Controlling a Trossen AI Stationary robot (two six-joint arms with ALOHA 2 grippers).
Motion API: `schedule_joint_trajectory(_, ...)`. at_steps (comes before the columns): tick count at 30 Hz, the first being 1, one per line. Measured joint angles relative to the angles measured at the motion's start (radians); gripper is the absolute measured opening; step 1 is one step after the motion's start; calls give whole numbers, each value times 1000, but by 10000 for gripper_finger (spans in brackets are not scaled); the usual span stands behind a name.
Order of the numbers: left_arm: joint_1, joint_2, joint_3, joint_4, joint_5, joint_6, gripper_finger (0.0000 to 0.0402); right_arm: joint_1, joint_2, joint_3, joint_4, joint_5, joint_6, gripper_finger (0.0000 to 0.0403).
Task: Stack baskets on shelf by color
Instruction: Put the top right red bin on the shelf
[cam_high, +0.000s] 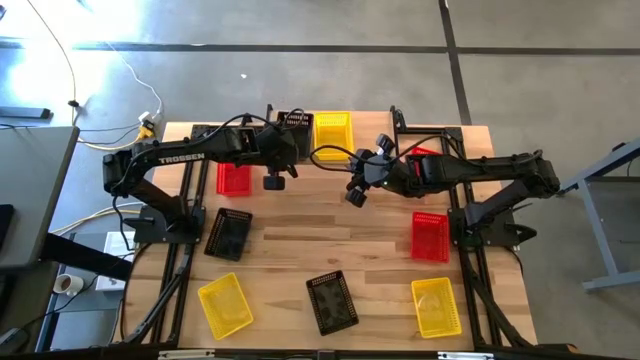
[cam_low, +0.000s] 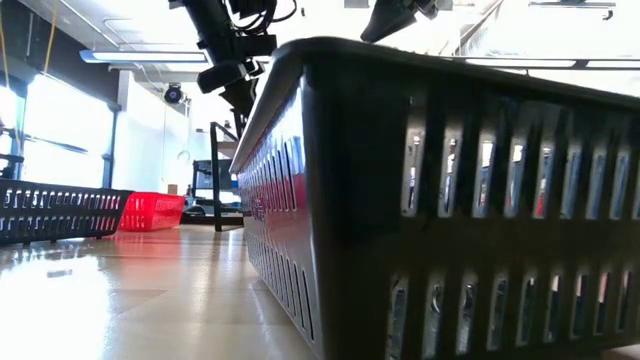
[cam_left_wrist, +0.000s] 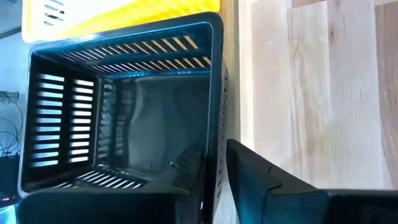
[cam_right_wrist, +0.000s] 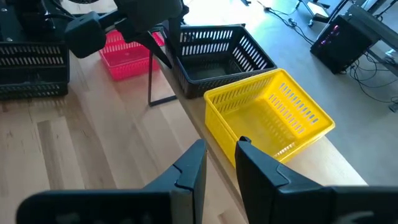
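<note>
On the shelf at the table's far edge, a black basket and a yellow basket stand side by side on their bottoms. My left gripper is at the black basket, shut on its wall. My right gripper hovers just in front of the yellow basket, open by a narrow gap and touching nothing. The other baskets lie on the table: red ones, black ones and yellow ones. My left gripper pinches the black basket's side wall at its rim, on the side next to the shelf's front edge. One finger is inside the basket and one outside. The fingers come from above, and the basket sits upright on the shelf.
In the low view a black basket stands close in front of the camera and blocks much of the table. The shelf's black leg stands near the red basket. Bare tabletop lies between the two arms.
</note>
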Motion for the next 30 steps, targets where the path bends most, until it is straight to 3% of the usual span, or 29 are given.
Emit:
schedule_joint_trajectory(9,0,-4,3,-7,-2,-16,90,0,0,0,-1,0,0,73)
schedule_joint_trajectory(17,-8,-23,86,-48,4,-19,126,0,0,0,-70,1,35,73)
schedule_joint_trajectory(30,-8,-24,271,-170,-7,-86,134,-40,-104,0,-447,60,275,73)
